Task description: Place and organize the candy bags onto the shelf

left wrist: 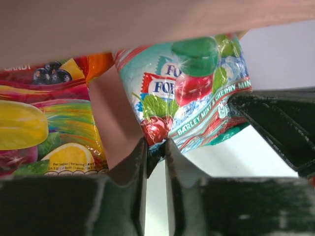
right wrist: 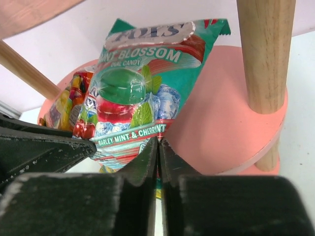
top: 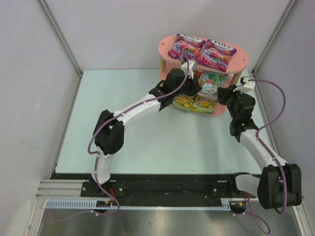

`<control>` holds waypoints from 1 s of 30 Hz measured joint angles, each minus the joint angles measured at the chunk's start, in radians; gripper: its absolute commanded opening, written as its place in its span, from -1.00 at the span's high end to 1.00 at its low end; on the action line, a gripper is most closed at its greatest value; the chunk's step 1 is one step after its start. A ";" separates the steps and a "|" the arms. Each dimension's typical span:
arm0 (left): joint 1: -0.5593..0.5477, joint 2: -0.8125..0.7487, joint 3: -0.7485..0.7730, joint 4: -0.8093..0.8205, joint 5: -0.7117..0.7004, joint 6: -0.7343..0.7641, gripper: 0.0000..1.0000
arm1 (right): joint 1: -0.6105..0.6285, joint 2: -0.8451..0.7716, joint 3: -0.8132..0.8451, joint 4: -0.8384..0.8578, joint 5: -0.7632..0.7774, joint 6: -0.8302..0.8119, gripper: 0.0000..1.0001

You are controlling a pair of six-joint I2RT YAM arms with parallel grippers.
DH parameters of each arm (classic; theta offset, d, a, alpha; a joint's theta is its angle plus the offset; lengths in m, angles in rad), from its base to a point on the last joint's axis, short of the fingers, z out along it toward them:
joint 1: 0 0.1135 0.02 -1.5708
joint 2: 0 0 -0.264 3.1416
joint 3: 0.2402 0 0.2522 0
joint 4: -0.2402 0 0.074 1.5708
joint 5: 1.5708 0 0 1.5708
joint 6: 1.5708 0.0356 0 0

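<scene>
Presently both tools sit at the front of the pink three-tier shelf (top: 166, 49), oval boards on light wooden posts, at the teal-white glossy flat candy packet (right wrist: 142, 93). The packet lies tilted on the shelf's middle board, its lower edge hanging past the board's front rim, near one wooden dowel post (right wrist: 266, 54) but apart from it. Left tool (left wrist: 156, 147): jaws a narrow slit apart with light showing through; the packet's lower corner sits at the slit's mouth, seemingly unclamped. Right tool (right wrist: 158, 145): jaws pressed together at the packet's bottom seam; cannot tell whether film is caught between them. Other stock: two purple-magenta packets (top: 186, 46) flat on the shelf's top board, two yellow-green packets (top: 183, 102) on its bottom board, and a red-orange fruit-print packet (left wrist: 49, 113) on the middle board beside the teal one. Handling judgement: a light, limp pouch of slick film, lumpy with loose sweets, likely to sag and slide rather than hold shape; not fragile. Best hold is probably the flat crimped seam at an edge, pinched firmly, since the glossy belly would likely slip out. Nudging it inward along the smooth board should need little push.
</scene>
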 measured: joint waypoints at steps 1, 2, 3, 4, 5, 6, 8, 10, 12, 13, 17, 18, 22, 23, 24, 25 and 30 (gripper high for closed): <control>0.000 0.000 0.000 0.002 0.000 0.000 0.32 | -0.002 0.003 0.000 0.006 -0.002 0.001 0.53; 0.001 0.000 -0.002 0.007 0.000 0.000 0.25 | -0.006 0.007 0.001 0.012 -0.005 0.003 0.48; 0.001 0.000 -0.005 0.015 0.000 0.001 0.20 | -0.011 0.009 0.002 0.015 -0.008 0.003 0.44; 0.002 0.000 -0.011 0.026 0.000 0.000 0.12 | -0.015 0.010 0.002 0.019 -0.012 0.000 0.35; 0.002 -0.001 -0.018 0.035 0.000 -0.001 0.08 | -0.021 0.011 0.002 0.020 -0.013 0.003 0.31; 0.002 -0.002 -0.026 0.044 0.000 -0.001 0.00 | -0.025 0.011 0.002 0.021 -0.014 0.002 0.28; 0.002 -0.008 -0.046 0.056 0.000 -0.001 -0.07 | -0.034 0.013 0.002 0.023 -0.016 0.003 0.22; 0.002 -0.024 -0.077 0.070 0.000 -0.002 -0.15 | -0.043 0.014 0.002 0.024 -0.018 0.002 0.17; 0.002 -0.050 -0.117 0.079 0.000 -0.004 -0.22 | -0.050 0.014 0.002 0.026 -0.021 0.003 0.14; 0.003 -0.064 -0.135 0.084 0.000 -0.005 -0.22 | -0.052 0.014 0.002 0.027 -0.022 0.003 0.11; 0.005 -0.119 -0.196 0.100 0.005 -0.016 -0.29 | -0.059 0.014 0.005 0.027 -0.026 0.003 0.07; 0.005 -0.131 -0.207 0.106 0.007 -0.019 -0.30 | -0.061 0.014 0.006 0.028 -0.029 0.002 0.07; 0.005 -0.169 -0.234 0.129 0.029 -0.028 -0.32 | -0.062 0.010 0.006 0.024 -0.034 0.002 0.05; 0.005 -0.179 -0.241 0.137 0.036 -0.031 -0.32 | -0.062 0.006 0.006 0.020 -0.034 0.002 0.05; 0.005 -0.187 -0.249 0.146 0.046 -0.037 -0.32 | -0.062 0.002 0.006 0.016 -0.035 0.002 0.05; 0.005 -0.198 -0.259 0.151 0.054 -0.039 -0.32 | -0.062 -0.003 0.006 0.013 -0.038 0.002 0.04; 0.004 -0.277 -0.350 0.181 0.079 -0.051 -0.27 | -0.062 -0.020 0.007 -0.005 -0.040 0.002 0.05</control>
